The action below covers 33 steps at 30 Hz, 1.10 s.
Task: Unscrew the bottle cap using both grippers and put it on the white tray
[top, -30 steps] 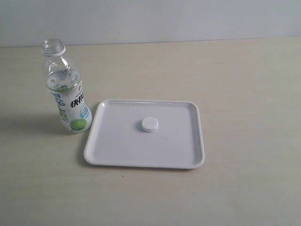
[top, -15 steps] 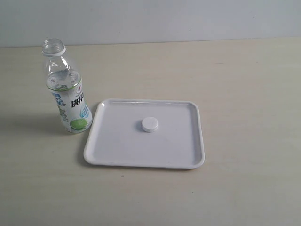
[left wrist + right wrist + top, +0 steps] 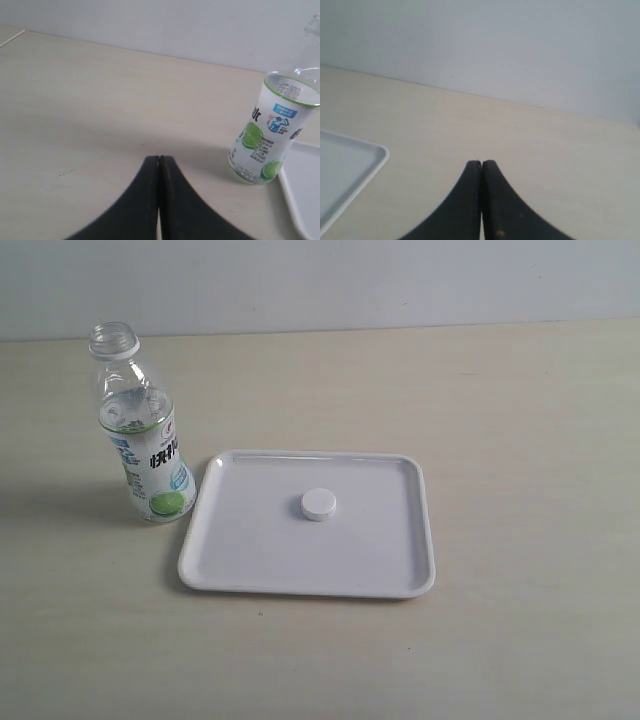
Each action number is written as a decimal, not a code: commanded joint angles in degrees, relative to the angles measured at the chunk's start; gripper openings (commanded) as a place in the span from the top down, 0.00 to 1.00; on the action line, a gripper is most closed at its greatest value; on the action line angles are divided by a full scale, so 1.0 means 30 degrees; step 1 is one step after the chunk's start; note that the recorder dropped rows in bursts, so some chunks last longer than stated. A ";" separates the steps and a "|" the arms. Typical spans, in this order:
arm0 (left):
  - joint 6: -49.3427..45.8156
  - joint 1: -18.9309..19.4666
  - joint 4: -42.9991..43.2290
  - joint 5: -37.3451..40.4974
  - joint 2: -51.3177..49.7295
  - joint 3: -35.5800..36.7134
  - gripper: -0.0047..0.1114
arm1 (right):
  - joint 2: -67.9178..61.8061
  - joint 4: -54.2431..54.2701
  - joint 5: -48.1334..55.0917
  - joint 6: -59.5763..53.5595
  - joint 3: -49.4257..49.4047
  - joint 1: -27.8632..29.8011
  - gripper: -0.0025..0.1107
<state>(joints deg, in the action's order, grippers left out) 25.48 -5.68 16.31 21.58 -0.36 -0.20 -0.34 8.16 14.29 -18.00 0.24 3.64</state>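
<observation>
Exterior view is showing the bottle cap (image 3: 319, 504) lying on the white tray (image 3: 400, 560); left gripper (image 3: 159, 158) and right gripper (image 3: 481, 162) are sitting fully closed, gripping nothing

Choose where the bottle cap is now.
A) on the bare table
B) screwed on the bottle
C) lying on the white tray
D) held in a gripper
C: the bottle cap lies on the white tray, and the bottle stands uncapped.
</observation>
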 commanded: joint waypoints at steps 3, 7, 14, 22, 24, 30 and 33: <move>0.0084 -0.0040 -0.0095 0.0028 0.0121 0.0068 0.96 | 0.0114 -0.0193 0.0527 0.1468 -0.0081 0.1269 0.98; 0.0084 -0.0040 -0.0095 0.0028 0.0121 0.0068 0.96 | 0.0114 0.0002 0.0712 0.3108 -0.0081 0.1374 0.98; 0.0084 -0.0040 -0.0095 0.0028 0.0121 0.0068 0.96 | 0.0114 0.0002 0.0712 0.3108 -0.0081 0.1374 0.98; 0.0084 -0.0040 -0.0095 0.0028 0.0121 0.0068 0.96 | 0.0114 0.0002 0.0712 0.3108 -0.0081 0.1374 0.98; 0.0084 -0.0040 -0.0095 0.0028 0.0121 0.0068 0.96 | 0.0114 0.0002 0.0712 0.3108 -0.0081 0.1374 0.98; 0.0084 -0.0040 -0.0095 0.0028 0.0121 0.0068 0.96 | 0.0114 0.0002 0.0712 0.3108 -0.0081 0.1374 0.98; 0.0084 -0.0040 -0.0095 0.0028 0.0121 0.0068 0.96 | 0.0114 0.0002 0.0712 0.3108 -0.0081 0.1374 0.98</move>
<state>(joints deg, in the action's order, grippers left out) 25.48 -5.68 16.31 21.58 -0.36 -0.20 -0.34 8.17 16.63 -8.81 0.24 7.50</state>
